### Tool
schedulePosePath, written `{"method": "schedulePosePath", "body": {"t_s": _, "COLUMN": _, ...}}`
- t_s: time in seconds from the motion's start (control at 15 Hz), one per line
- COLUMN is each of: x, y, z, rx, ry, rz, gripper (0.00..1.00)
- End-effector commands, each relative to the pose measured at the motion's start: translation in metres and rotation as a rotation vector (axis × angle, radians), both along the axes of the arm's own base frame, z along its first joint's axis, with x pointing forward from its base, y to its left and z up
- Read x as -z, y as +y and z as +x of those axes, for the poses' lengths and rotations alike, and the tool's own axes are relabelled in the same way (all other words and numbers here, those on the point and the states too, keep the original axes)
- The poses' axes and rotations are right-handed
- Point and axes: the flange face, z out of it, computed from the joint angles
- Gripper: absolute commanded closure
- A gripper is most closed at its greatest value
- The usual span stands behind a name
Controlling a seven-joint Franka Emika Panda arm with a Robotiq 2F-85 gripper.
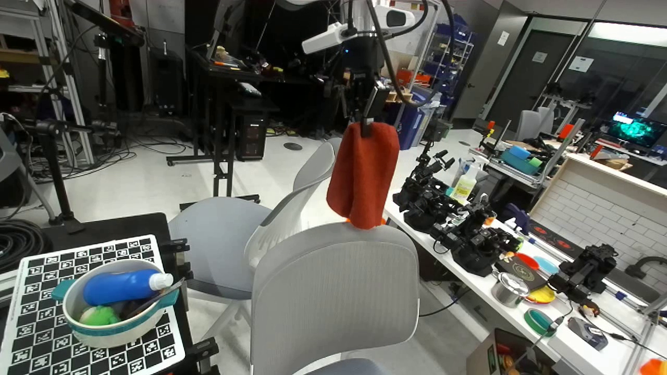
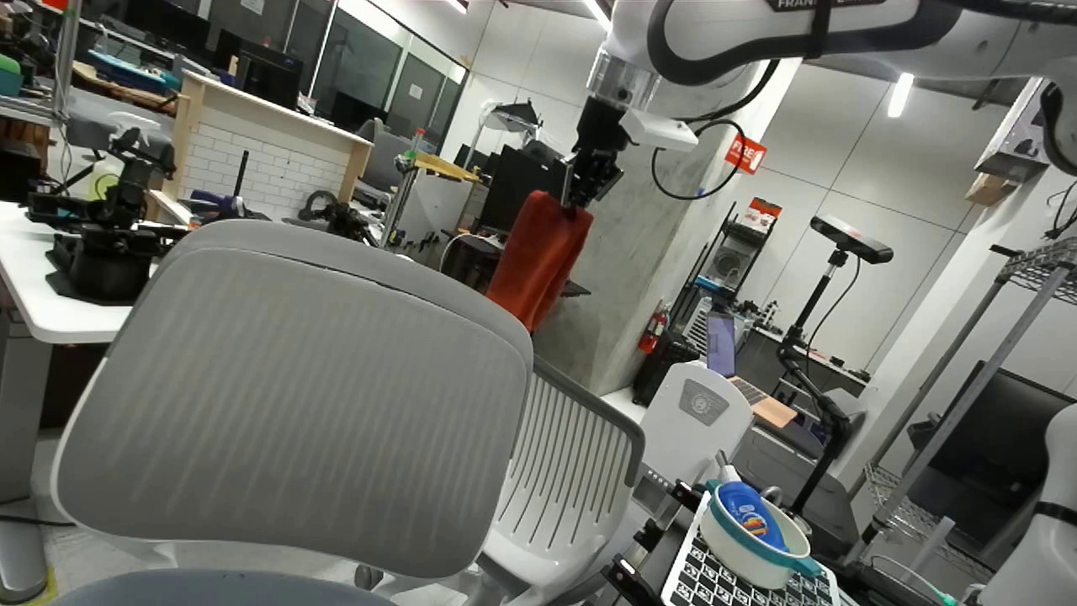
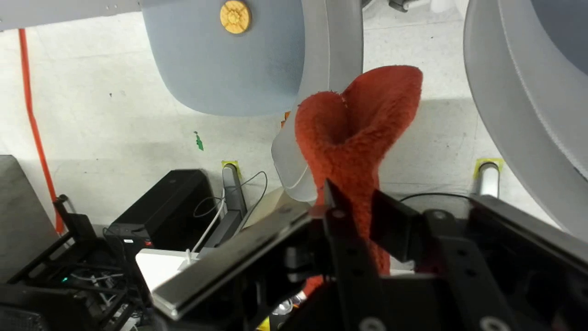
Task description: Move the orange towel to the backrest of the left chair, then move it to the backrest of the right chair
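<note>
Center the drape, then release
Your gripper (image 1: 367,127) is pinching the orange towel (image 1: 362,179), which overlaps the 11 o'clock backrest (image 3: 335,46) in the wrist view (touching? can't tell). I'd straddle the top edge evenly. Readable in an exterior view: FIRE on the 2 o'clock sign (image 2: 746,154), FRANK on the arm (image 2: 984,49).

The pincer (image 1: 367,128) hangs pointing downward, clamped closed.
</note>
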Motion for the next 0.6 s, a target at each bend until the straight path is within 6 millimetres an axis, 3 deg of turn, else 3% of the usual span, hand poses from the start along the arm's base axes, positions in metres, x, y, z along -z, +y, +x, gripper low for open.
{"method": "schedulePosePath", "body": {"t_s": 0.0, "x": 0.009, "y": 0.002, "z": -0.055, "rx": -0.001, "ry": -0.010, "rz": -0.011, "gripper": 0.97}}
{"method": "schedulePosePath", "body": {"t_s": 0.27, "x": 0.029, "y": -0.004, "z": -0.098, "rx": -0.073, "ry": -0.050, "rz": 0.043, "gripper": 0.97}}
{"method": "schedulePosePath", "body": {"t_s": 0.53, "x": 0.054, "y": -0.044, "z": -0.124, "rx": -0.130, "ry": -0.144, "rz": 0.103, "gripper": 0.97}}
